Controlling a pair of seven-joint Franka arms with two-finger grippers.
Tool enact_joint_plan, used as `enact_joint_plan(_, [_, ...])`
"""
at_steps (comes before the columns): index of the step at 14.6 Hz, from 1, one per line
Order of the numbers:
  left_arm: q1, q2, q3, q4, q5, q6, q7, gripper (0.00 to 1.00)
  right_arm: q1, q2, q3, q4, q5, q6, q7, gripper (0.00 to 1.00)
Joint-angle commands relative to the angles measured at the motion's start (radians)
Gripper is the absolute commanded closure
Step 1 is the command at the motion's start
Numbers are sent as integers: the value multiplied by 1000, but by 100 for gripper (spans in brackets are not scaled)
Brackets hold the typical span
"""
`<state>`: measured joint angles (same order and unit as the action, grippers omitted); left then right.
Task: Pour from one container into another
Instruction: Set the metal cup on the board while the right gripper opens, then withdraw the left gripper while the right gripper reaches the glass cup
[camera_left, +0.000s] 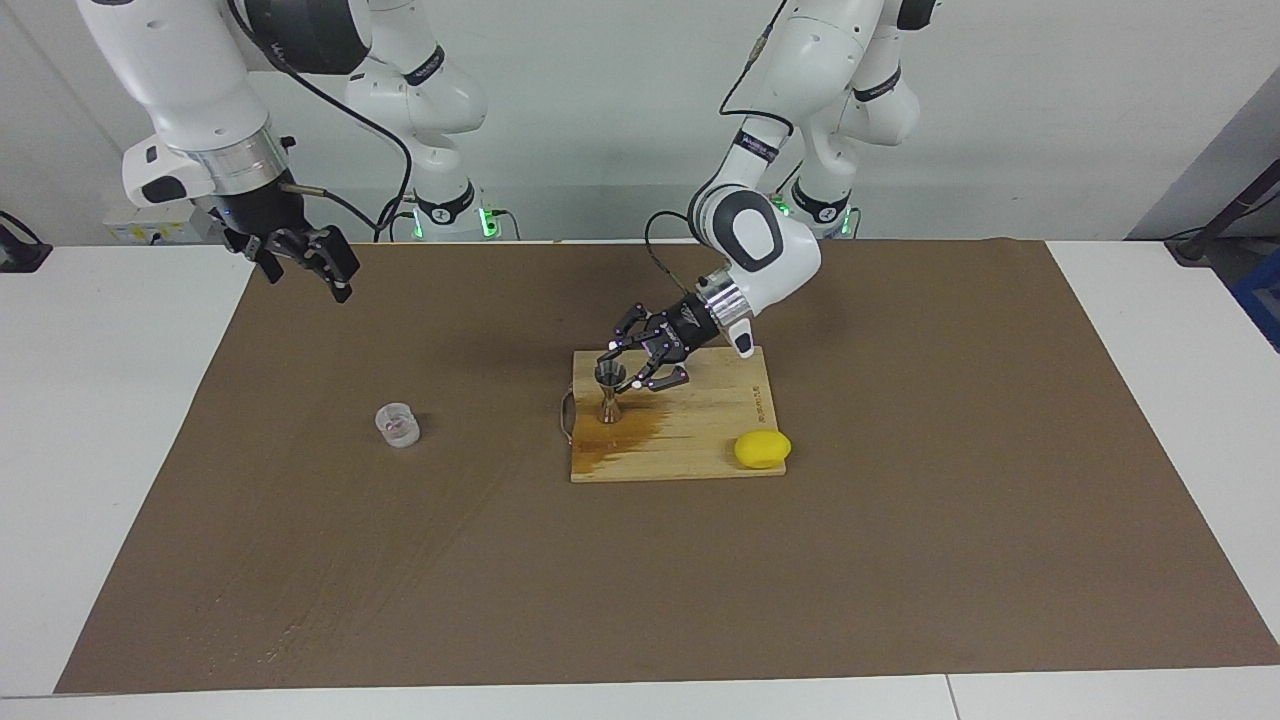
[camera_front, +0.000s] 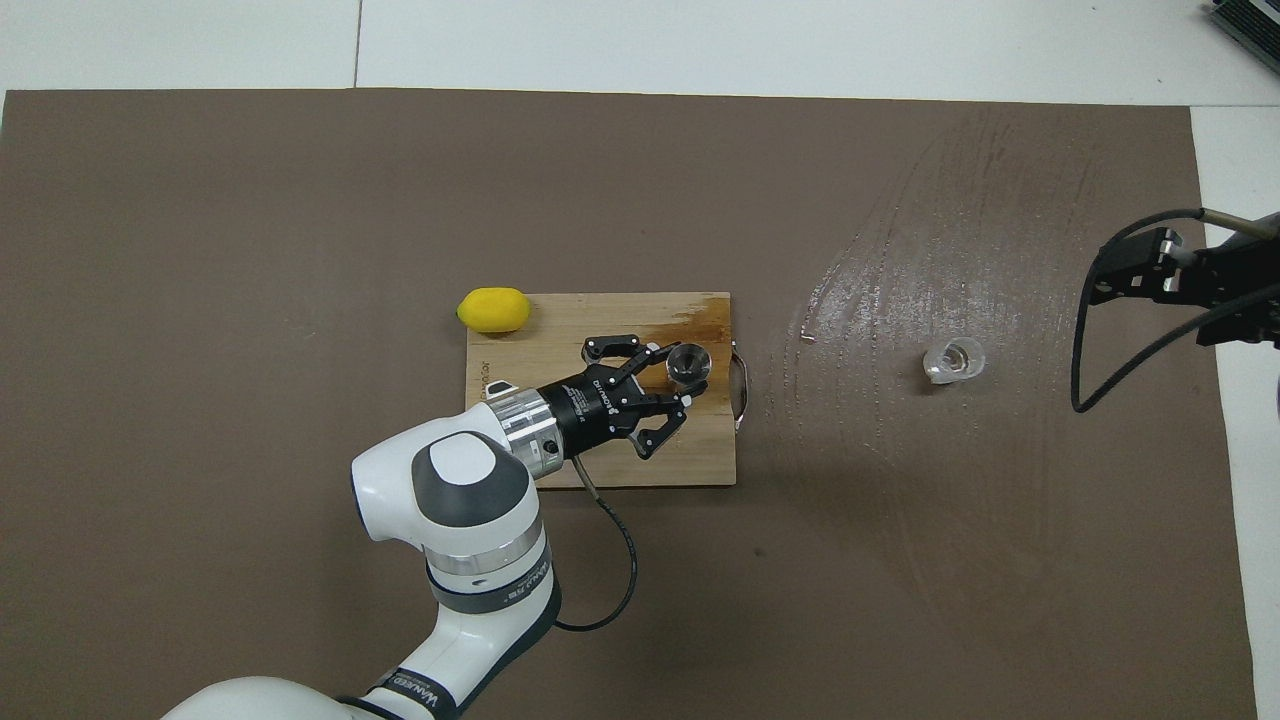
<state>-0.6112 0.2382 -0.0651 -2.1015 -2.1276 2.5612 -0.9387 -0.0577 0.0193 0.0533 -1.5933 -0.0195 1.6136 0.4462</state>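
The jigger (camera_left: 609, 391) (camera_front: 689, 362) stands upright on the board (camera_left: 700, 440) (camera_front: 600, 320), at the end of the board toward the right arm's end of the table, its open upper cone facing up. A dark wet stain spreads across the wood from its foot toward the board's edge farther from the robots. The left gripper (camera_left: 632, 368) (camera_front: 676, 374) is low over the board just beside the jigger, its fingertips close to the jigger's rim. Whether a finger touches the steel I cannot tell.

The cup (camera_left: 398, 424) (camera_front: 953, 361) sits on the brown mat (camera_left: 900, 560) (camera_front: 250, 200), well apart from the board, toward the right arm's end of the table, about as far from the robots as the jigger. In the overhead view it looks tipped on its side, though I cannot be sure. Streaks of wet droplets mark the mat around it.

The right gripper (camera_left: 305, 262) (camera_front: 1140, 275) hangs in the air over the mat's edge at its own end, well clear of the cup, waiting, its fingers spread wide.

A lemon (camera_left: 762, 449) (camera_front: 493, 309) rests at the board's corner farthest from the robots, toward the left arm's end
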Motion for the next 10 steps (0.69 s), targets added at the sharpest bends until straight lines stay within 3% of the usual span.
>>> enact_joint_plan(1, [-18, 7, 13, 14, -26, 19, 21, 100, -16, 39, 3, -10, 33, 20, 148, 0])
enact_joint_plan(3, [-18, 7, 15, 11, -25, 19, 34, 95, -51, 65, 2, -17, 102, 49, 335, 0])
enact_joint_plan(5, [-18, 7, 13, 8, -25, 20, 32, 67, -76, 93, 2, -33, 150, 55, 426, 0])
enact_joint_plan(8, [-19, 7, 13, 6, -25, 22, 34, 58, -117, 151, 2, -57, 242, 81, 518, 0])
enact_joint_plan(9, [-19, 7, 14, 6, -25, 24, 32, 44, -126, 163, 2, -88, 263, 115, 531, 0])
enact_joint_plan(10, [-19, 7, 15, 6, -25, 25, 32, 5, -140, 166, 2, -124, 288, 158, 531, 0])
